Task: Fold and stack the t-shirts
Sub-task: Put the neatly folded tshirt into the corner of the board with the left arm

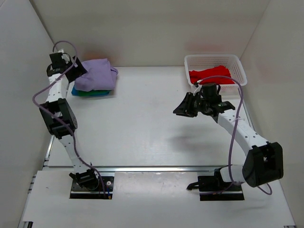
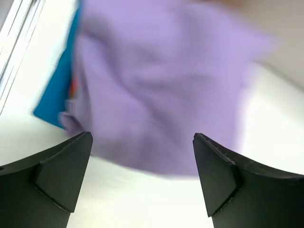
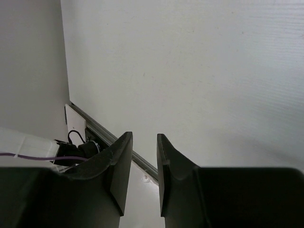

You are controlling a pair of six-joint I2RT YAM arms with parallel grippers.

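A folded lavender t-shirt (image 1: 96, 75) tops a stack at the back left. A green t-shirt (image 1: 95, 93) and a blue t-shirt (image 1: 75, 90) show as edges under it. My left gripper (image 1: 77, 67) is open and empty, just left of the stack. In the left wrist view the gripper (image 2: 142, 137) has its jaws wide apart over the lavender t-shirt (image 2: 156, 85), with a blue edge (image 2: 54, 99) and a speck of the orange t-shirt (image 2: 72, 88) beside it. The red t-shirt (image 1: 211, 76) lies crumpled in the basket. My right gripper (image 1: 183, 109) hovers over the table, empty, jaws a narrow gap apart (image 3: 144, 136).
The white mesh basket (image 1: 239, 66) stands at the back right. White walls close in the table on the left, back and right. A metal rail (image 3: 123, 147) runs along the table's near edge, by the left arm's base (image 3: 78, 149).
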